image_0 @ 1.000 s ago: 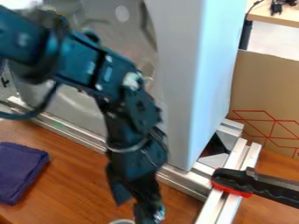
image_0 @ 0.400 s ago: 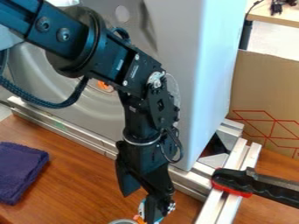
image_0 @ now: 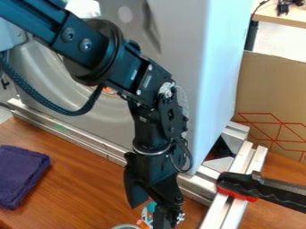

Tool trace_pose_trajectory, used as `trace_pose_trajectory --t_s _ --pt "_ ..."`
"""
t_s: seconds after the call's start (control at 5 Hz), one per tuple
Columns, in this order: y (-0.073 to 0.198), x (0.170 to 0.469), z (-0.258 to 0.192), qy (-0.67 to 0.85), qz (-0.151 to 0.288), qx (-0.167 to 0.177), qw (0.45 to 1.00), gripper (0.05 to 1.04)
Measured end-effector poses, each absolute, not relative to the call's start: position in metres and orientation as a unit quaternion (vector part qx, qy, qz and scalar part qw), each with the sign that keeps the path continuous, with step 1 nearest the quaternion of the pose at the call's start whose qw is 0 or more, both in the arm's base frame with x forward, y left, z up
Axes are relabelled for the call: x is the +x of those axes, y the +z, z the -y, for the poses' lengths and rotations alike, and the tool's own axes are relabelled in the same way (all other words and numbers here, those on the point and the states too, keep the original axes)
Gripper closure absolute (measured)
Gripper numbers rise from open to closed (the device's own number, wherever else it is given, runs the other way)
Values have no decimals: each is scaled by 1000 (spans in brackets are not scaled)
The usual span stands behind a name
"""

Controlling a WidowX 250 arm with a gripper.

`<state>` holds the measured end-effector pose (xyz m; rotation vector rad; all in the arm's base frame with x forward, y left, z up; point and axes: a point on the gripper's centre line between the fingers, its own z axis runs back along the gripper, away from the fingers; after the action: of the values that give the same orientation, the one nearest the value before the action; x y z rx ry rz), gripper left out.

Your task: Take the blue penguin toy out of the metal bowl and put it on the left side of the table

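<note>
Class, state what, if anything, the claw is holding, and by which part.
It cannot be told: the claw is at the bottom edge, beside a small teal, white and orange thing, but any hold is hidden.

Folded purple cloth (image_0: 21,176) on the wooden counter (image_0: 87,181)
A black-and-red clamp (image_0: 238,182) overlaps silver rails (image_0: 241,158) near cardboard (image_0: 272,85) with red lines.

On the brown wooden table (image_0: 83,188) there lies a folded purple cloth (image_0: 21,176), also metal rails (image_0: 76,137) and one round-rimmed container (image_0: 124,226).
</note>
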<state>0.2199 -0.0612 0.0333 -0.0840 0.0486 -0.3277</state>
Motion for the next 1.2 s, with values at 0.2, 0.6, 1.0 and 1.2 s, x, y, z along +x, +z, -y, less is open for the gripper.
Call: trace_pose_trajectory --t_s 0.2,0.6,1.0,1.2 --pt "33 220 70 -178 -19 -53 982 83" --pt "13 228 67 -179 -46 -27 982 137" --pt "14 224 58 -176 -48 -19 983 391" --pt "34 220 46 -165 -25 -31 986 391"
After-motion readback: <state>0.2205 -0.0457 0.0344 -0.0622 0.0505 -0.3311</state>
